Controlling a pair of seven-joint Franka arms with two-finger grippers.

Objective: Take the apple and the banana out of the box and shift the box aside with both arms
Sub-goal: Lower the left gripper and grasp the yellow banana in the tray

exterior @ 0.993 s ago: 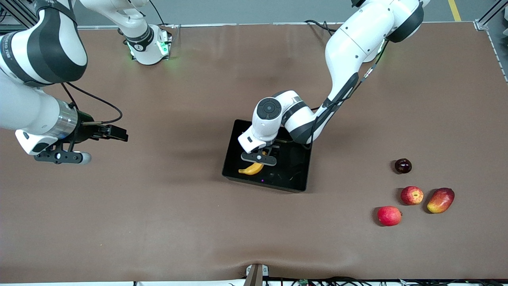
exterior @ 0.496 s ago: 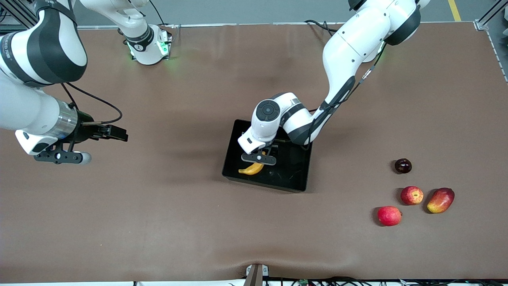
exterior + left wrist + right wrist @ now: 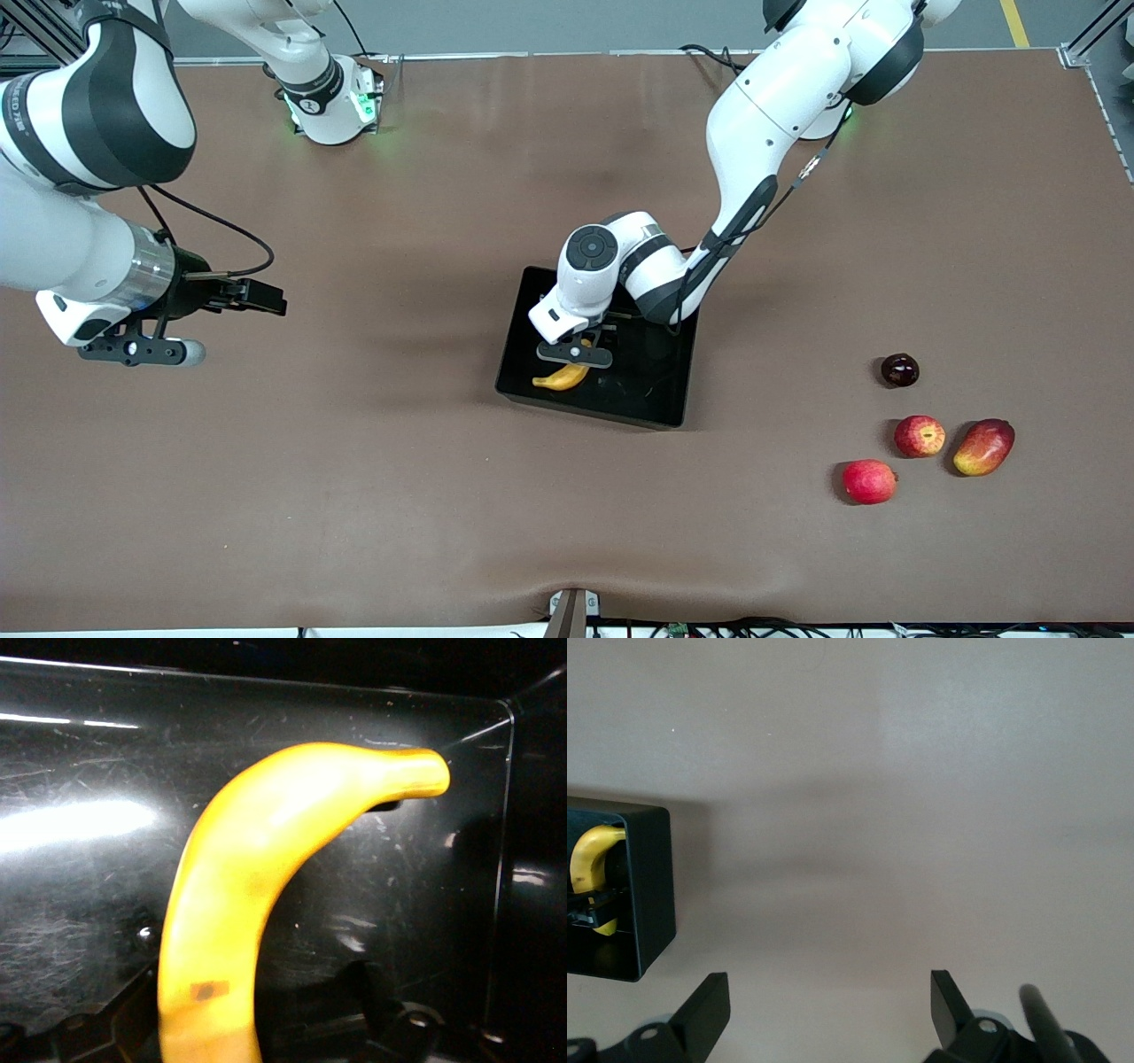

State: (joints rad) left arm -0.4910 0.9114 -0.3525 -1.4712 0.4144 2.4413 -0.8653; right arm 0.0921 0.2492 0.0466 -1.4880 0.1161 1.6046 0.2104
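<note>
The yellow banana [image 3: 561, 378] lies inside the black box [image 3: 660, 399], at its end toward the right arm. My left gripper [image 3: 576, 354] hangs just over the banana, inside the box. In the left wrist view the banana [image 3: 257, 868] runs between the fingers of the left gripper [image 3: 248, 1023], which stands open, one finger [image 3: 390, 1019] clearly apart from the fruit. The red apple with yellow streaks [image 3: 920, 436] sits on the table toward the left arm's end. My right gripper [image 3: 133, 350] is open and empty over bare table; it also shows in the right wrist view [image 3: 828, 1010].
Beside the apple lie a plain red fruit [image 3: 869, 481], a red-yellow mango [image 3: 983, 447] and a small dark fruit [image 3: 899, 369]. The right wrist view shows the box [image 3: 651, 886] and banana [image 3: 589, 855] farther off. The table is brown.
The left arm's elbow and wrist have shifted slightly toward the right arm's end. The banana has stayed where it lay in the box. The right arm has not moved.
</note>
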